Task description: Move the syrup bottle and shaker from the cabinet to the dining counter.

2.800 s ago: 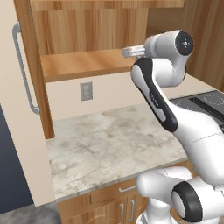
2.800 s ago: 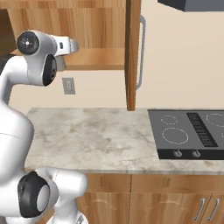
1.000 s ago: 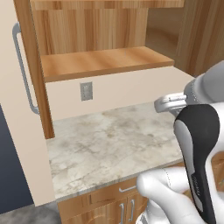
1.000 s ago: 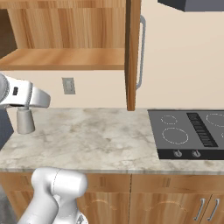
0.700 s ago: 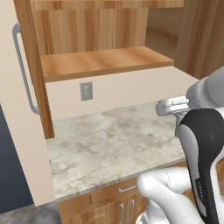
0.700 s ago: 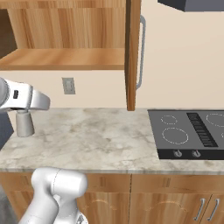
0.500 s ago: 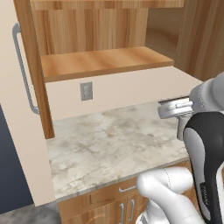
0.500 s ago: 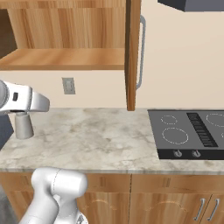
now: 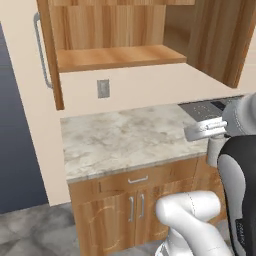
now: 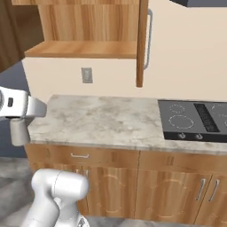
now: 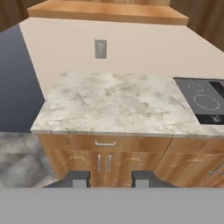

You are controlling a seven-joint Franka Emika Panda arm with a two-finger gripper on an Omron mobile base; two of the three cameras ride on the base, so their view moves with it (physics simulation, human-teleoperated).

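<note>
A small grey shaker [image 10: 20, 131] hangs under my white hand, level with the worktop's front edge; it also appears as the shaker [image 9: 214, 150] at the right. My gripper [image 11: 111, 177] is shut on it, and the dark fingertips [image 11: 80, 177] show in the hand view. The wall-hung cabinet [image 9: 120, 57] stands open ahead of me, its wooden shelf [image 10: 80, 48] bare. Neither the syrup bottle nor the dining counter is in view.
A marble worktop [image 11: 118, 103] runs along the wall over low wooden cupboards [image 9: 132, 205]. A black cooktop [image 10: 195, 117] lies to its right. The cabinet's doors [image 9: 47, 50] hang open on both sides. Grey floor [image 11: 22, 155] lies below.
The whole picture has shifted: the base has backed away from the wall. My hand came out of the cabinet and dropped to worktop height with the shaker.
</note>
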